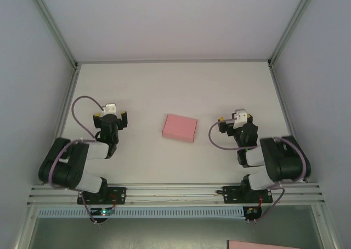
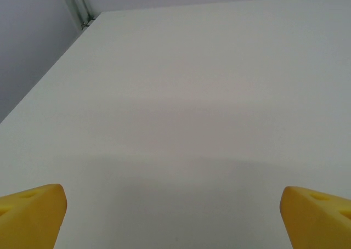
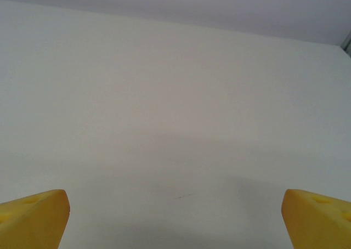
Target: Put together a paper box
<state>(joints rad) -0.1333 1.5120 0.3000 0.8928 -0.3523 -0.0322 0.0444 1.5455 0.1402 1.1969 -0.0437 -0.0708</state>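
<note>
Note pink paper box [image 1: 180, 128] lying mid-surface [image 1: 164, 84], apparently folded into shape, between the arms. Note left fingers [image 2: 33, 213] and right fingers [image 3: 35, 216] spread wide, empty, well apart from it. Reads as folding finished, arms standing clear.

Lab cell: aluminium frame [image 1: 52, 27], white table [image 1: 175, 90]

White table [image 1: 164, 84] — matte, walled in, pink paper box [image 1: 180, 127] lying closed near its middle
</note>
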